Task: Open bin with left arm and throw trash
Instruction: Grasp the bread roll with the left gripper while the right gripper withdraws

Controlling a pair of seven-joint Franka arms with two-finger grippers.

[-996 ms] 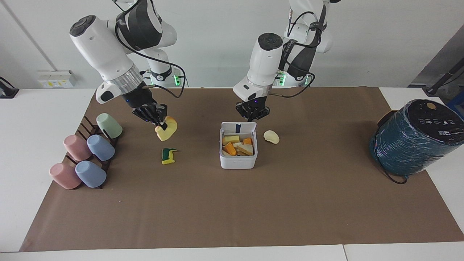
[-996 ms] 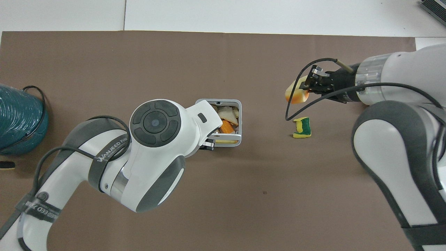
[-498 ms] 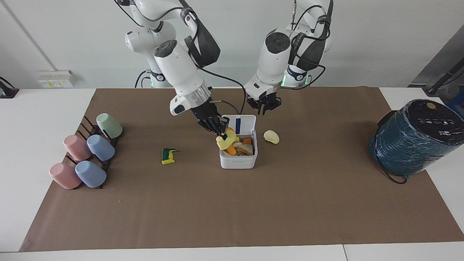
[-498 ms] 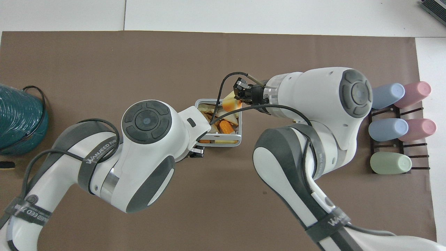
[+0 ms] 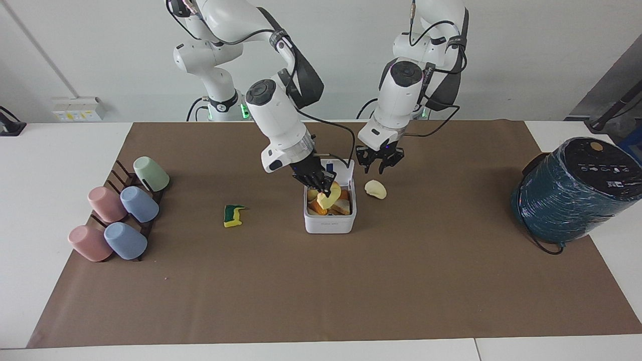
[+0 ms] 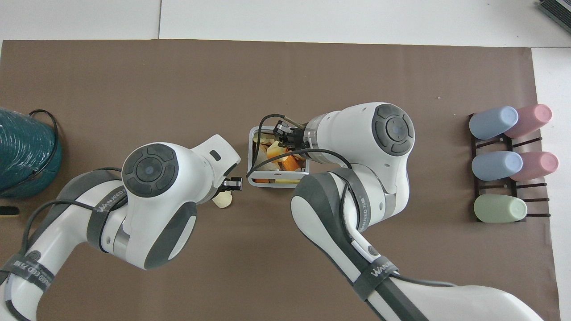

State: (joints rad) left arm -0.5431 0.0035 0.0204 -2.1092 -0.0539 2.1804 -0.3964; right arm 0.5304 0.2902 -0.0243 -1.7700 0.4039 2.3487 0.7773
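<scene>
The white bin (image 5: 329, 223) stands mid-table with its lid (image 5: 346, 171) up and several scraps inside; it also shows in the overhead view (image 6: 250, 154). My right gripper (image 5: 327, 189) is shut on the yellow food chunk (image 5: 331, 197) and holds it over the bin's opening. My left gripper (image 5: 379, 166) is open, just above the cream crescent lump (image 5: 375, 189), which lies beside the bin toward the left arm's end. The yellow-and-green sponge bit (image 5: 233, 215) lies on the mat toward the right arm's end; the right arm hides it in the overhead view.
A rack of pastel cups (image 5: 120, 210) sits at the right arm's end of the brown mat. A big teal wrapped cylinder (image 5: 572, 195) with a black cable stands at the left arm's end.
My right gripper carried the yellow food chunk from near the cups to over the bin. My left gripper left the bin's lid and moved over the cream lump.
</scene>
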